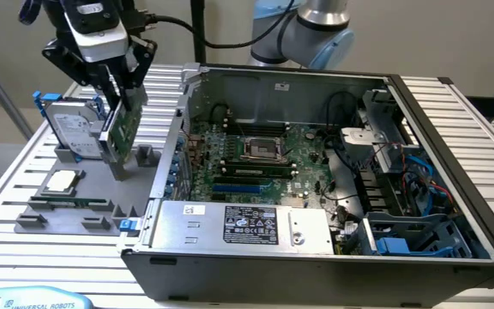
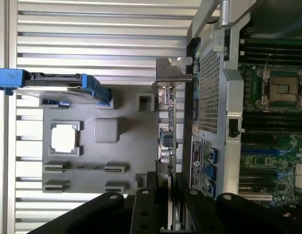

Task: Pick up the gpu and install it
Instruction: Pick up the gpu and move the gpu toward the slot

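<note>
The gpu (image 1: 123, 129) is a green card with a silver bracket, standing on edge over the grey holder tray (image 1: 75, 215), just outside the open computer case (image 1: 453, 148) on the exterior view's left. My gripper (image 1: 116, 87) comes down from above and is shut on the card's upper edge. The wrist view looks along the thin card (image 2: 166, 126), showing its bracket (image 2: 173, 72) at the far end and my black fingers (image 2: 153, 195) clamped on either side of it. The card's lower end is at a grey slot post (image 1: 119, 170); I cannot tell whether it still touches.
A silver hard drive in a blue frame (image 1: 71, 129) stands upright beside the card. A processor chip (image 1: 62, 181) and a memory stick (image 1: 71, 201) lie in the tray. Inside the case are the motherboard (image 1: 256, 161) and the power supply (image 1: 247, 225). The case wall (image 2: 212, 97) is close to the card.
</note>
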Robot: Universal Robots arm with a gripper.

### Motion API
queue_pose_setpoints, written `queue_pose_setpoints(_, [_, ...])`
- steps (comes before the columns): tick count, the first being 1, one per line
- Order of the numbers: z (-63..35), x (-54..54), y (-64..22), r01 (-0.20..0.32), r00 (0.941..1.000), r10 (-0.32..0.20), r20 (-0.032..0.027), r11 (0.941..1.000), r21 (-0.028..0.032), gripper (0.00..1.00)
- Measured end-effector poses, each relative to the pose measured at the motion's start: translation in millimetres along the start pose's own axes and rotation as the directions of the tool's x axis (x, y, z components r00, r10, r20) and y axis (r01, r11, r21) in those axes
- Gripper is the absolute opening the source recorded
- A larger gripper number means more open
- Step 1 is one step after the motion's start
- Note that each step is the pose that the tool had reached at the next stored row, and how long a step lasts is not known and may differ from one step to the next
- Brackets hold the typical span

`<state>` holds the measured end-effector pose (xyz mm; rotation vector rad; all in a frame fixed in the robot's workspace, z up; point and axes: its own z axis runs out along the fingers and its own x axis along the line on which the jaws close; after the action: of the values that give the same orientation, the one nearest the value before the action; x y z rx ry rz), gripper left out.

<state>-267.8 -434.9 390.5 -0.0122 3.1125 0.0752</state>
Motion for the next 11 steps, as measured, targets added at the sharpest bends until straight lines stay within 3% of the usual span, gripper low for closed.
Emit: queue_pose_setpoints(11, [-44.7, -51.3, 1.8, -0.001, 0.9999, 0.001, -0.0139, 1.0000, -0.0002, 0.27])
